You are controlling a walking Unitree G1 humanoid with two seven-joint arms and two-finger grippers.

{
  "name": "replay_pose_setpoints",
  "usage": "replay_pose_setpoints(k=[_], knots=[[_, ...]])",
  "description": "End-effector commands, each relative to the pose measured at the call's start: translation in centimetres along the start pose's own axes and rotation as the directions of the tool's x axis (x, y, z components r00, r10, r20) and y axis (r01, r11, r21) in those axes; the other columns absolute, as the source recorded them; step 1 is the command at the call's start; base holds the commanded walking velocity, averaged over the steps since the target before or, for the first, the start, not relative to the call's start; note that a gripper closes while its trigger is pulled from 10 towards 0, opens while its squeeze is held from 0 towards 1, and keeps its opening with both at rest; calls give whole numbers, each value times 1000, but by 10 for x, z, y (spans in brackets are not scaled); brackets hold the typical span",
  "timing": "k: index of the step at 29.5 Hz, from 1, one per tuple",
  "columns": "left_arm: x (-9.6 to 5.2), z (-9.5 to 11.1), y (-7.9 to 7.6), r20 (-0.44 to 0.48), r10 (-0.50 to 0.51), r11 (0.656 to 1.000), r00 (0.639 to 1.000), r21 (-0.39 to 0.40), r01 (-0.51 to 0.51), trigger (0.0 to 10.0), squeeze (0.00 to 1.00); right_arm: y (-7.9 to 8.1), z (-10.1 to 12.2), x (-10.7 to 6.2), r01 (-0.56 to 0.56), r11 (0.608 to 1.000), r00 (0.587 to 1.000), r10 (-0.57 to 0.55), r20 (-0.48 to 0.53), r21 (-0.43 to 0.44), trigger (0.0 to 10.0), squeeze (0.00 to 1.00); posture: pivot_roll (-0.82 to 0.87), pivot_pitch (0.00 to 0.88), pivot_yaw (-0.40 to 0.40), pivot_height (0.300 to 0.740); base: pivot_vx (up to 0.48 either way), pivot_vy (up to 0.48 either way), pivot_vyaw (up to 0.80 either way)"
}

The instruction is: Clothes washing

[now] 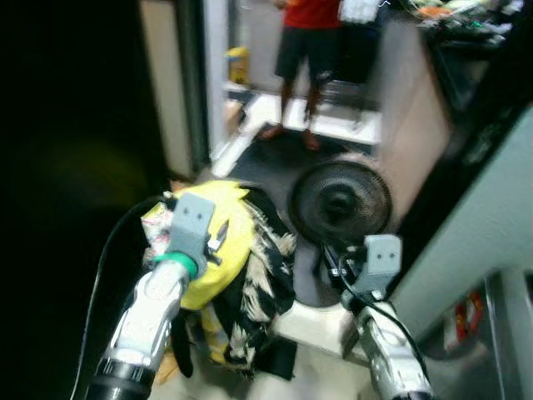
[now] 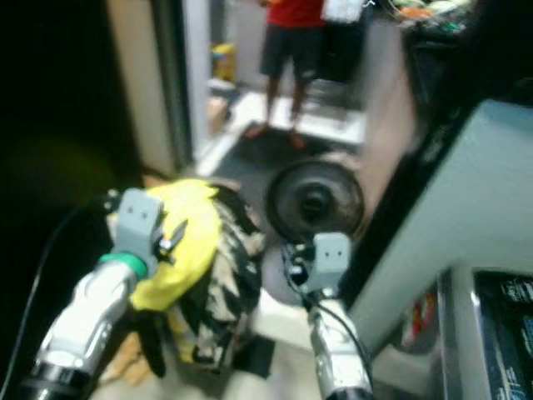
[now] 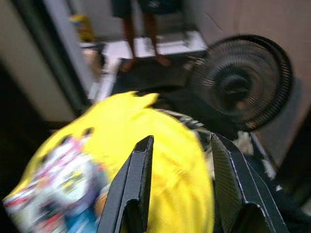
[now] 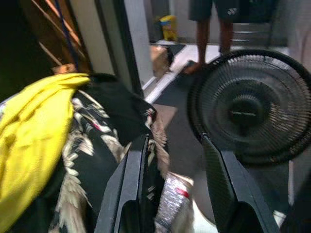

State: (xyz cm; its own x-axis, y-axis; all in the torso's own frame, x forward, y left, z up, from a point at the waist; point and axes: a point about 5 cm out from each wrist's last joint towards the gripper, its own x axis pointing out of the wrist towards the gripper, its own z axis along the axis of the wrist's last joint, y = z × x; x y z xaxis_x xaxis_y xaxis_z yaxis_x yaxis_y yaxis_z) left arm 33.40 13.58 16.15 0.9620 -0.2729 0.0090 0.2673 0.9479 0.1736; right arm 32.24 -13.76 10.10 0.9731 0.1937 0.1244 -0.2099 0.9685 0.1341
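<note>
Approaching laundry pile: left gripper (image 3: 180, 189) fingers parted, empty, poised over yellow garment (image 1: 218, 250) atop heap at near left. Right gripper (image 4: 172, 187) parted, empty, near black patterned garment (image 4: 97, 145). Fan (image 1: 340, 202) beyond. Advice: lower squarely, pinch thick fold.
</note>
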Motion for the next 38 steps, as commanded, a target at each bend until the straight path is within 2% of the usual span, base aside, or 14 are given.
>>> replay_pose_setpoints(k=[1,9,21,22,23,24,26,28,30,32,33,36,37,38], knots=[[0,-1,-2,-3,-6,1000,1000,7,6,10000,0,-3,-1,-1,13,1000,1000,-13,-6,-2,10000,0,-3,64,30,740,446,0,0],[0,1,-4,6,-10,1000,1000,4,10,10000,0,-3,0,1,10,1000,1000,-10,-3,-11,10000,0,-4,61,30,740,0,0,0],[2,1,1,12,27,999,1000,18,-27,10000,0,-2,1,1,0,1000,1000,0,4,-17,10000,0,-7,51,29,740,45,0,0],[2,-4,-2,-25,1,999,1000,40,0,10000,0,-1,2,3,-7,1000,1000,7,9,-21,10000,0,-7,51,29,740,0,0,0],[3,-13,-5,-99,-22,997,995,77,30,10000,0,-1,3,4,-12,1000,1000,12,12,-23,10000,0,-7,51,29,740,0,0,0],[2,-33,-6,-211,-30,994,977,101,52,10000,0,0,5,6,-17,1000,1000,17,17,-24,10000,0,-4,55,30,740,0,0,0],[1,-39,-6,-244,-27,995,969,89,50,10000,0,0,5,6,-17,1000,1000,18,18,-24,10000,0,-6,62,27,740,0,0,0],[1,-45,-1,-272,-4,995,962,98,31,10000,0,1,6,7,-18,1000,1000,19,19,-24,10000,0,-6,62,27,740,0,0,0],[3,-55,16,-329,63,993,942,112,-27,10000,0,1,7,9,-22,999,1000,23,20,-27,10000,0,-3,74,20,740,0,0,0],[4,-58,22,-343,84,992,935,118,-46,10000,0,1,8,9,-24,999,1000,24,20,-28,10000,0,-3,74,20,740,0,0,0],[4,-58,22,-343,84,992,935,118,-46,10000,0,1,8,9,-24,999,1000,24,20,-28,10000,0,-3,74,20,740,0,0,0],[8,-57,43,-373,132,990,918,99,-102,10000,0,2,8,12,-34,999,999,34,15,-32,10000,0,5,91,8,740,0,0,0],[8,-57,43,-373,132,990,918,99,-102,10000,0,2,8,12,-34,999,999,34,15,-32,10000,0,5,91,8,740,0,0,0],[13,-51,55,-377,147,989,914,68,-131,10000,0,3,8,13,-41,999,999,42,11,-32,10000,0,7,95,2,740,0,0,0]])
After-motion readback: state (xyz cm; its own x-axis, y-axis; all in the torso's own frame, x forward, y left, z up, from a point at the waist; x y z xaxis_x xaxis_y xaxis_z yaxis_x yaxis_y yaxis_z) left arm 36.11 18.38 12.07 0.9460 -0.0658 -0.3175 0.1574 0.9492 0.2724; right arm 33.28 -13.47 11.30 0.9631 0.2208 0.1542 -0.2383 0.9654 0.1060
